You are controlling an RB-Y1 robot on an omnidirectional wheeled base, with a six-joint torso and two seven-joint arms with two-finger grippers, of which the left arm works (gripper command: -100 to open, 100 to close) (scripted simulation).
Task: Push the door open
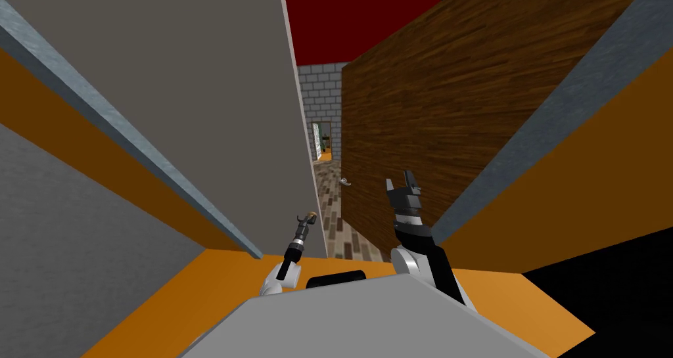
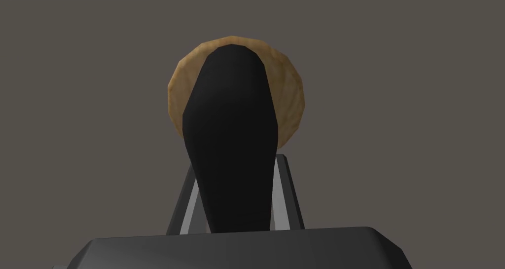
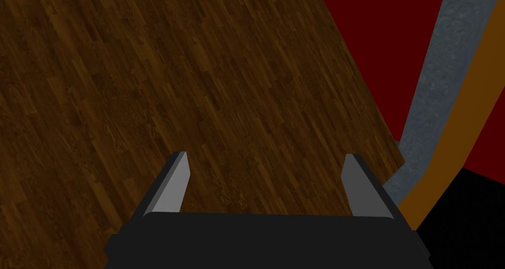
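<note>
grey door (image 1: 217, 98): plain flat grey leaf, the largest item, on the left of the head view. it stands swung away from me, its free edge running down to the left end effector.
wooden door (image 1: 447, 124): dark brown, plank-grained leaf on the right, angled toward the grey door. a narrow gap lies between the two.
sides: grey wall on the left, black on the right, with a blue-grey band (image 1: 98, 121) over an orange one, on both sides.
gap: plank floor (image 1: 332, 209) leading to a grey brick wall (image 1: 319, 88) with a small lit doorway.
right end effector (image 3: 266, 156): raised in front of the wooden door, blades spread wide with nothing between them. whether it touches the wood cannot be told.
left end effector (image 2: 236, 161): at the grey door's free edge, blades drawn narrow and pressing the sides of the lever handle.
lever handle (image 2: 232, 142): black and rounded, mounted on the grey door.
round plate (image 2: 288, 98): tan, behind the lever handle, flat on the grey door.
silver handle (image 1: 345, 182): small lever at the wooden door's far edge.
</note>
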